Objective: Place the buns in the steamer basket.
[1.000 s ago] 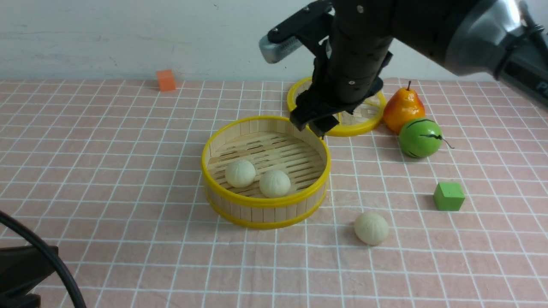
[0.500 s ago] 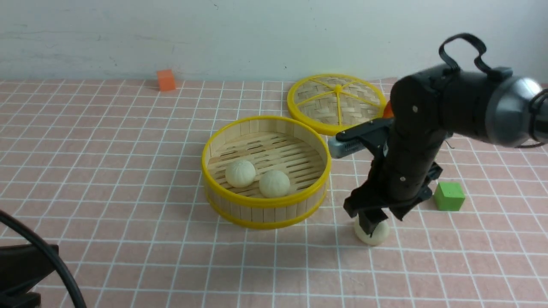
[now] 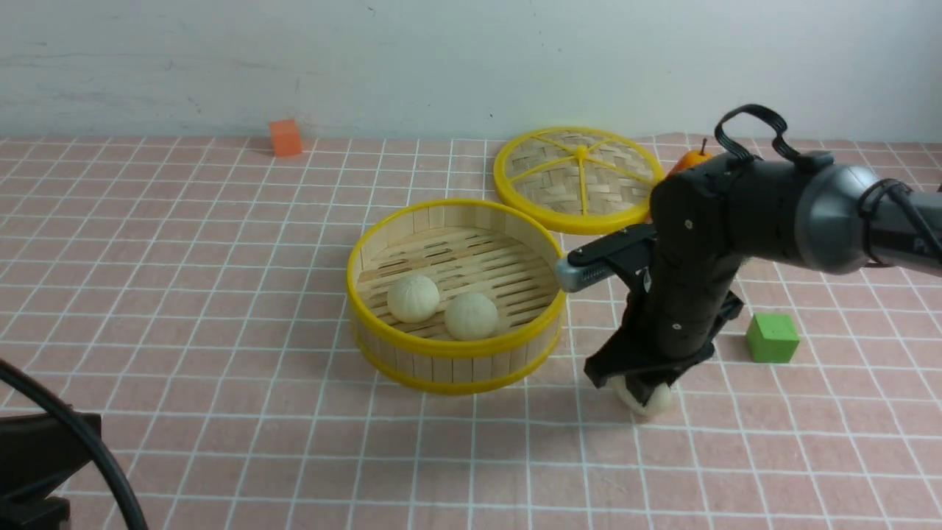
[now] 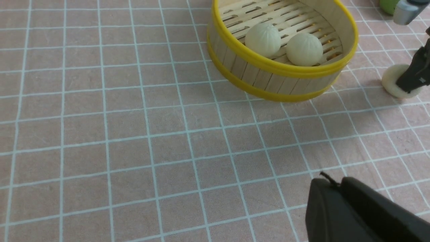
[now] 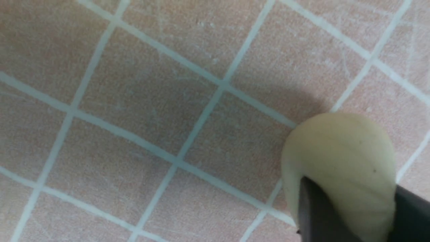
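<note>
**Item: third bun, at pick-up, outside basket**

Location. Third bun (image 3: 652, 402) lies on the surface (image 3: 221, 294), lower right of centre in the front view, near the basket (image 3: 456, 346) but apart from its wall. Two buns (image 3: 413, 298) sit side by side on the basket floor, close together.

Right end effector (image 3: 642, 386). Lowered over the third bun, one finger on each flank; in the right wrist view both fingers look pressed against it, pinching it. The bun rests on the surface.

Left end effector (image 4: 336, 198). Only a dark edge shows, low in the left wrist view; the fingers are pressed together.

Orientation. Third bun is near-round, with no marked long axis. Faint ridges run across its face toward the fingers; where its crown points cannot be told. Basket stands level, opening upward.

Risks, as judged.
- Round, smooth body: an off-centre pinch could squirt it out sideways and set it rolling.
- Fingers seem to grip low and near one side; a shallow hold may slip on the lift.
- A low carry could strike the basket rim, knocking the bun loose or shoving the basket.
- A high release could bounce it off the two buns.
</note>
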Robot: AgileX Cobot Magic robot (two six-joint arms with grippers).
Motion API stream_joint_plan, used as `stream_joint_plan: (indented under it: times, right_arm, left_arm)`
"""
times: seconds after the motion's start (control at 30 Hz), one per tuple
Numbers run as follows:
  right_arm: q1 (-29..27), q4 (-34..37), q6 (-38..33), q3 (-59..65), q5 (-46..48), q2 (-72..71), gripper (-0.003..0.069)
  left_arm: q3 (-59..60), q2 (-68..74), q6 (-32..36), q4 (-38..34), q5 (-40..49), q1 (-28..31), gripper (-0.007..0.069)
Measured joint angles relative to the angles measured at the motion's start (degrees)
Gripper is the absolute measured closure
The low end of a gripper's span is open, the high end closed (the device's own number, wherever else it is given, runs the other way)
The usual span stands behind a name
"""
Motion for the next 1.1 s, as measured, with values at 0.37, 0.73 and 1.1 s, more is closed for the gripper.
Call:
stream_joint_plan:
  times: [0.37,0.73,1.1]
  right_arm:
    - [5.3,0.0,-2.3,-23.0,-0.9,1.0,0.0639]
    - [5.7,0.0,-2.5,-25.5,-9.7,14.6,0.0508]
    - [5.7,-1.0,3.0,-27.8,-7.7,14.3,0.0102]
  left_arm:
    - [0.0,0.0,0.0,0.1,0.0,0.0,0.0586]
    - [0.0,0.0,0.0,-0.4,0.0,0.0,0.0586]
    - [0.0,0.0,0.0,-0.5,0.9,0.0,0.0586]
